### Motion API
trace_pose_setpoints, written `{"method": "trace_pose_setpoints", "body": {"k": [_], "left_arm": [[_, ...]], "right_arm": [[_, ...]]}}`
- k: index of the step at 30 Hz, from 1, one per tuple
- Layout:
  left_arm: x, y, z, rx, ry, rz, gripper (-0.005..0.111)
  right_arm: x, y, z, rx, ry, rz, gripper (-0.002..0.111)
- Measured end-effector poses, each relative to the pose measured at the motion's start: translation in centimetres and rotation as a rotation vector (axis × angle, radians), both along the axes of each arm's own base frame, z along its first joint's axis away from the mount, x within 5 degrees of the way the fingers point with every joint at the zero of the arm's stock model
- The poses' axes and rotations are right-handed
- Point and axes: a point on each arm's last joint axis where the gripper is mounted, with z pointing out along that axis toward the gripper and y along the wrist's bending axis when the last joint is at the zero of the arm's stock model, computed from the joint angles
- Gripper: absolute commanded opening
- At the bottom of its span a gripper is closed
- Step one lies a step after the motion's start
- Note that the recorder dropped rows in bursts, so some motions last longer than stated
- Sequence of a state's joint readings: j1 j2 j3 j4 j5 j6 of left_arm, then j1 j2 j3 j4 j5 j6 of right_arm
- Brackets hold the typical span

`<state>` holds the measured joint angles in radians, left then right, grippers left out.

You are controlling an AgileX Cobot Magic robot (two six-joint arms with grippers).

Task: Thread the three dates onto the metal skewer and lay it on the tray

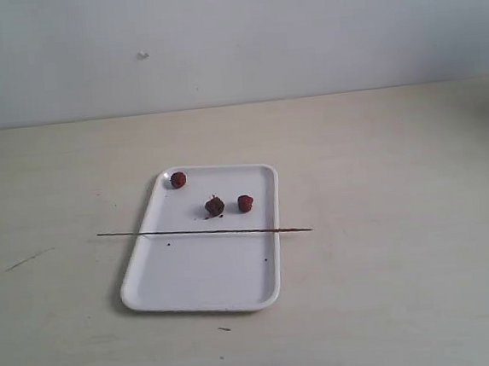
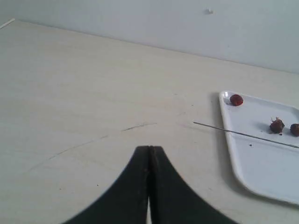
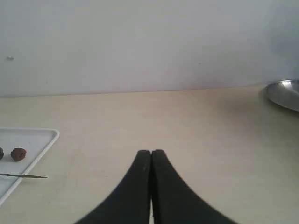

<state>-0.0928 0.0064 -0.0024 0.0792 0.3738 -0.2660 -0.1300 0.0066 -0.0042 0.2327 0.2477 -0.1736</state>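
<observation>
Nothing is threaded yet. Over the table (image 1: 402,220), the left gripper (image 2: 149,150) and the right gripper (image 3: 151,153) are each pressed together and empty. The white tray (image 1: 202,281) sits between them. The metal skewer (image 1: 204,232) lies bare across it, its long axis running left to right in the exterior view, both ends overhanging the rims. The three dates (image 1: 215,206) rest loose on the tray's far half, beyond the skewer.

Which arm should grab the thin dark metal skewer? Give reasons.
Probably left: the thin dark metal skewer overhangs the flat white plastic tray further on that side, giving the shut left gripper more free rod than the shut right gripper.
</observation>
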Motion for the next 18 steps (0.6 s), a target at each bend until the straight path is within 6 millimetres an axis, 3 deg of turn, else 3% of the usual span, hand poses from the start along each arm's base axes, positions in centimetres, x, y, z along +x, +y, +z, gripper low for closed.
{"method": "trace_pose_setpoints", "body": {"k": [9,18], "left_arm": [[0.2,0.1,0.7,0.085,-0.087,-0.009,0.000],[0.4,-0.2,2.8,-0.185,-0.310,-0.002,0.000]], "right_arm": [[0.0,0.0,0.0,0.000,0.000,0.000,0.000],[0.0,0.0,0.0,0.000,0.000,0.000,0.000]]}}
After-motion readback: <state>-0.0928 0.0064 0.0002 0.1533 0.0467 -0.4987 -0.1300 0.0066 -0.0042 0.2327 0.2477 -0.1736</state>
